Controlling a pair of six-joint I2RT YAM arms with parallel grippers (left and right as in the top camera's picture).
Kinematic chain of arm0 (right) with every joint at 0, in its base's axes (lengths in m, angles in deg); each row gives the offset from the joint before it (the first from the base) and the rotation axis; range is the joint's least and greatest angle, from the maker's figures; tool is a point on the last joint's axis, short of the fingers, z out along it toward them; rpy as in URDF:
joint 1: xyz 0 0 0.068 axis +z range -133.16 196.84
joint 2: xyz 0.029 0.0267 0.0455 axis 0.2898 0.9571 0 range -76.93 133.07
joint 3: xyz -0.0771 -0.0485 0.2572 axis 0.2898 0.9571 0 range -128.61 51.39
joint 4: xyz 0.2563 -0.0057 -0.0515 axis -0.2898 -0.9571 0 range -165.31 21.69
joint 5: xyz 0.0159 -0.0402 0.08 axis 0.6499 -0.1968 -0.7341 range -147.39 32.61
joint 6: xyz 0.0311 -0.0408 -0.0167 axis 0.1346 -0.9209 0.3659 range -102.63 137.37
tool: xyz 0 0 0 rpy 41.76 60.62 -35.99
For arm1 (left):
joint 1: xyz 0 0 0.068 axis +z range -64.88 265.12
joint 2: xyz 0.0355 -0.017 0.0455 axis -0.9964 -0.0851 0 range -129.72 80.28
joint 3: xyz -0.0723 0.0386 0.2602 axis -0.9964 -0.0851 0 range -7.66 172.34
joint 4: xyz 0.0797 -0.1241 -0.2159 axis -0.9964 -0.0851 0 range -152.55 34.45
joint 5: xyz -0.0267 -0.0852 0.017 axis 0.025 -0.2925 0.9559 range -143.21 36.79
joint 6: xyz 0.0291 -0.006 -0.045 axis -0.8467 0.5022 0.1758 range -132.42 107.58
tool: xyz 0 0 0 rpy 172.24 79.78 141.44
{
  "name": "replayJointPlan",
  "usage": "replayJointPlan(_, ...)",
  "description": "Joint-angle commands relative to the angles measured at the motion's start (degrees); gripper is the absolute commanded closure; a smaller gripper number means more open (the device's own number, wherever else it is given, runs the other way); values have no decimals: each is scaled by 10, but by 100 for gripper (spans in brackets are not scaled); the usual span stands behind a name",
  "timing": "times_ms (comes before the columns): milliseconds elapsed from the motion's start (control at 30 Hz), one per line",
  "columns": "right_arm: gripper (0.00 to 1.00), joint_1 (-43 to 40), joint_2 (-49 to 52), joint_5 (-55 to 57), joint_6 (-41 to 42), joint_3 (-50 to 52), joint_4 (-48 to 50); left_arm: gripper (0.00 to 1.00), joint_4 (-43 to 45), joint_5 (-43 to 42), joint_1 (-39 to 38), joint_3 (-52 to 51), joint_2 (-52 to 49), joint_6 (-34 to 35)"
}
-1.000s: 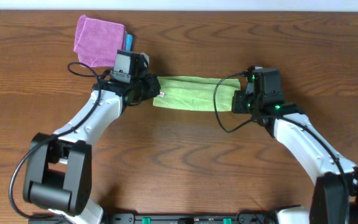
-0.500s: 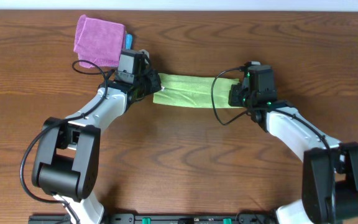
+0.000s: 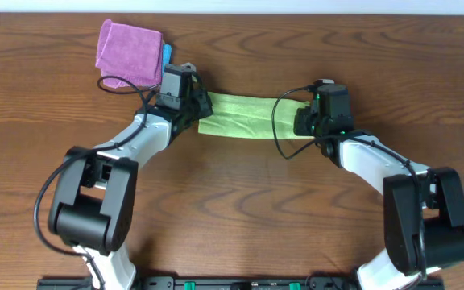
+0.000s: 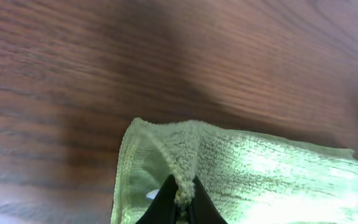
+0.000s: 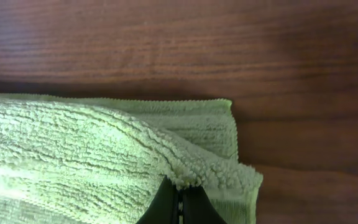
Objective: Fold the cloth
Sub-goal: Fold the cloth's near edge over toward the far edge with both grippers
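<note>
Left fingers (image 4: 165,200) and right fingers (image 5: 165,203) pinch opposite ends of the cloth (image 3: 244,115)

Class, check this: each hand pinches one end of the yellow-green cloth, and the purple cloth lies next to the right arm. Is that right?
Not quite: the overhead view shows the purple cloth next to the left arm, not the right. The rest stands: the left hand and the right hand each pinch one end of the yellow-green cloth.

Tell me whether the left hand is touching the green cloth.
Touching. The left wrist view shows the left hand closed on a raised fold of the cloth, pinching it with no gap.
</note>
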Motion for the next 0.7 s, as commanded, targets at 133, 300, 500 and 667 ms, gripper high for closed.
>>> replayJointPlan(133, 99, -1, 15, 44, -16, 3, 4, 94, 17, 33, -1, 0, -39, 14)
replayJointPlan(300, 80, -1, 25, 44, -16, 3, 8, 94, 22, 32, -1, 0, -39, 14)
replayJointPlan(500, 42, -1, 21, 43, -16, 2, 21, 93, 28, 33, 0, 0, -36, 13)
replayJointPlan(667, 40, -1, 4, 42, -16, 1, 16, 65, 30, 32, 3, 1, -19, 9)
